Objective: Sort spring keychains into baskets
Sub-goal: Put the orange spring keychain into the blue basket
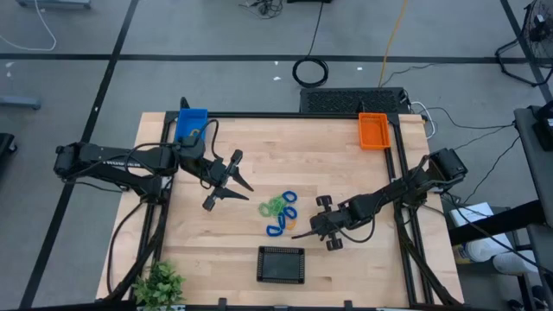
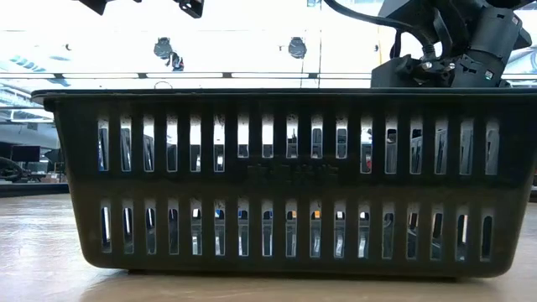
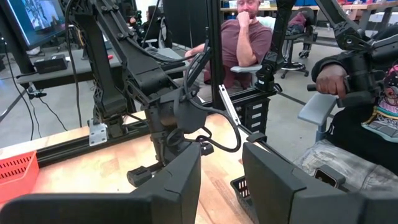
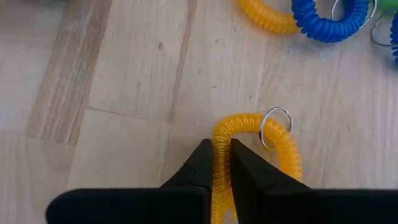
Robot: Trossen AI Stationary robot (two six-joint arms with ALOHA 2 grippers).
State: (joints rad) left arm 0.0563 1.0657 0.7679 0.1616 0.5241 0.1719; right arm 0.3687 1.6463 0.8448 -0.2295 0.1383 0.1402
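Observation:
A yellow spring keychain [image 4: 273, 146] with a metal ring [image 4: 275, 127] is between the fingers of my right gripper [image 1: 304, 231], which is shut on it just right of the pile. The pile [image 1: 281, 212] of green, blue and yellow keychains lies mid-table. My left gripper [image 1: 246, 171] hovers open left of the pile with nothing between its fingers. The blue basket [image 1: 192, 125] stands at the far left, the orange basket [image 1: 373, 131] at the far right, and the black basket [image 1: 282, 263] by the near edge. My right gripper pinches one stretch of the yellow coil [image 4: 221, 142] between its two fingers [image 4: 200, 163]. They slant down from the table's right. The rest of the coil arches out past the fingertips and curls back beside them, its ring on the arch. Whether it rests on the wood I cannot tell.
The black basket [image 2: 277, 180] fills the low view. A green plant [image 1: 160, 283] sits at the near left corner. People sit beyond the table [image 3: 245, 43]. Bare wood lies between the pile and the far baskets.

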